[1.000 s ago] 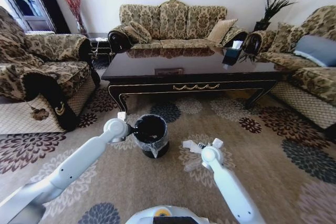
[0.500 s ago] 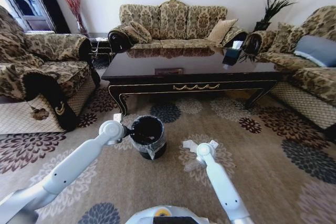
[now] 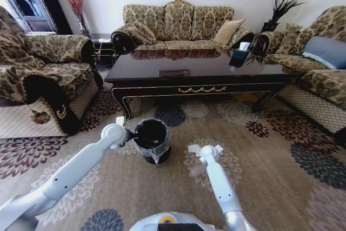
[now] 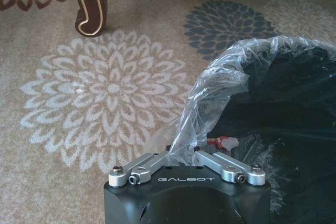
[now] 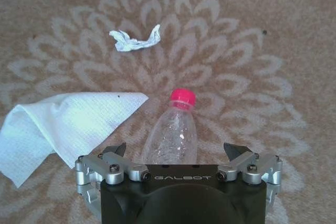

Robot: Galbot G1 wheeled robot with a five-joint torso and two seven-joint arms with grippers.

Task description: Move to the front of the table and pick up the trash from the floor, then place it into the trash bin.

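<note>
Right arm: our right gripper (image 5: 176,156) has come lower and further forward since a second ago; in the head view it sits lower centre (image 3: 208,152), jaws spread wide either side of the bottle, not yet touching it.
Trash: the small clear plastic bottle with a pink cap (image 5: 176,132) lies at the bottom centre of the right wrist view; a white folded paper tissue (image 5: 58,124) at lower left; a small crumpled white scrap (image 5: 134,40) at upper left, all on the beige flowered carpet (image 5: 294,77).
Meaning: we judge that the grasp is lined up and only lowering and closing remain.
Left arm: our left gripper (image 4: 184,163) is clamped on the clear bag lining the small round black bin (image 3: 152,140), which has drifted slightly left and nearer.
Farther: the long dark glossy wooden table (image 3: 194,71) stands beyond, across the upper middle.
Hidden: the bottle's base sits under the gripper body; the bin's inside is too dark to read.
</note>
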